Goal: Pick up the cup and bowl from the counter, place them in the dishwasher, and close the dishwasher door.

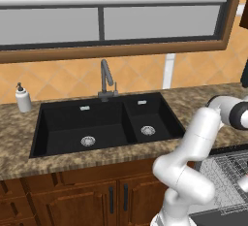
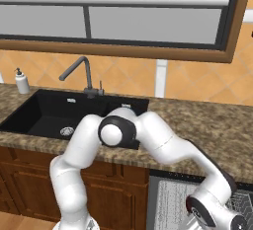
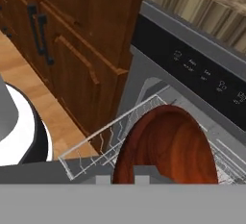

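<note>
A brown wooden bowl (image 3: 166, 146) sits right at my fingertips, and my gripper (image 3: 122, 180) is shut on its near rim. The bowl hangs low over the grey wire rack (image 3: 103, 143) of the open dishwasher (image 3: 202, 71), whose dark control strip runs under the counter edge. The same rack (image 1: 227, 169) lies at the lower right of the left base view, with my arm bending down into it. In the right base view my wrist covers part of the rack (image 2: 170, 199). The speckled granite counter (image 1: 14, 142) (image 2: 212, 125) holds neither dish here; the cup is out of view.
A black double sink (image 1: 104, 123) with a grey tap (image 1: 106, 79) is set in the counter, and a white soap bottle (image 1: 22, 99) stands to its left. Brown wooden cabinet doors (image 3: 72, 50) with dark handles flank the dishwasher. My own elbow (image 2: 116, 133) hangs over the sink's front edge.
</note>
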